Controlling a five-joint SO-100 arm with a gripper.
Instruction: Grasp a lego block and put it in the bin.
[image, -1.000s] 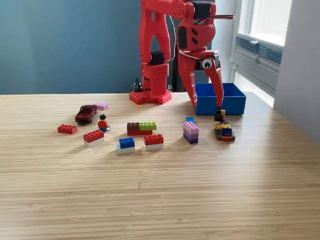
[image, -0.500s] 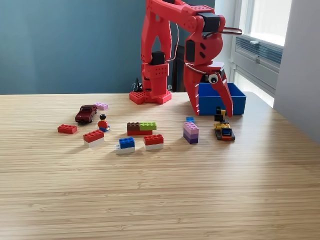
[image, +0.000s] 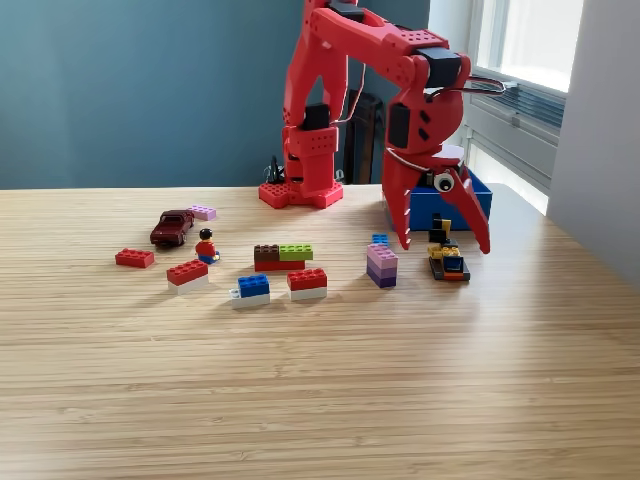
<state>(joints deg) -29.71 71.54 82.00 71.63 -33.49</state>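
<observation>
Red plastic formed the gripper (image: 446, 247), whose two long fingers (image: 405, 215) hung spread wide apart with nothing held between them, their tips just above the wooden table (image: 400, 380). Between those fingers, as the exterior view showed it, stood a small yellow, black and blue lego vehicle (image: 446, 258), resting on the table; whether either finger touched it could not be told. At about twelve o'clock from the vehicle, behind the gripper, sat the blue bin (image: 425, 205), mostly hidden by the arm, near the table's far edge. At nine o'clock from the vehicle stood a stack of pink and purple bricks (image: 381, 265) with a small blue brick (image: 380, 240) just behind it. Farther toward nine o'clock lay a brown and green brick pair (image: 281, 256), a red and white brick (image: 307, 283), a blue and white brick (image: 252, 290), a minifigure (image: 206, 246) and a dark red toy car (image: 172, 227).
</observation>
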